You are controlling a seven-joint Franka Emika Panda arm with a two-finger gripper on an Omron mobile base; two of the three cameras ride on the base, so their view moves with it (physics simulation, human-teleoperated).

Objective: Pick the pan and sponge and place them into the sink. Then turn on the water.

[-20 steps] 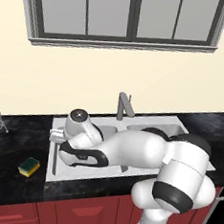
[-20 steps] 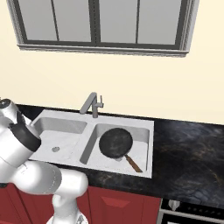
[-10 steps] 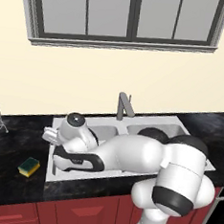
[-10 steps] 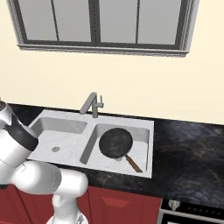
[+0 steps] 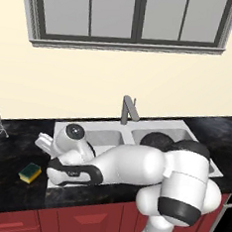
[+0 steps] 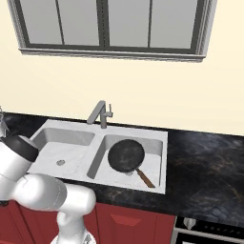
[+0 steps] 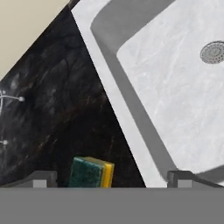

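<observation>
The gripper [image 7: 112, 178] hangs with its jaws spread wide and nothing between them, over the sink's [image 7: 109, 89] left rim; the sponge [image 7: 90, 173] lies on the black counter [image 7: 57, 109] just by its left fingertip [image 7: 41, 178]; the pan [image 6: 126, 155] sits well away in the sink's far basin, to the right of the faucet [image 6: 99, 113].

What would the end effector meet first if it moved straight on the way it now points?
Probably the sponge or the black counter just beyond it. The open end effector has the sponge between its tips, left of centre; depth is unclear.
</observation>
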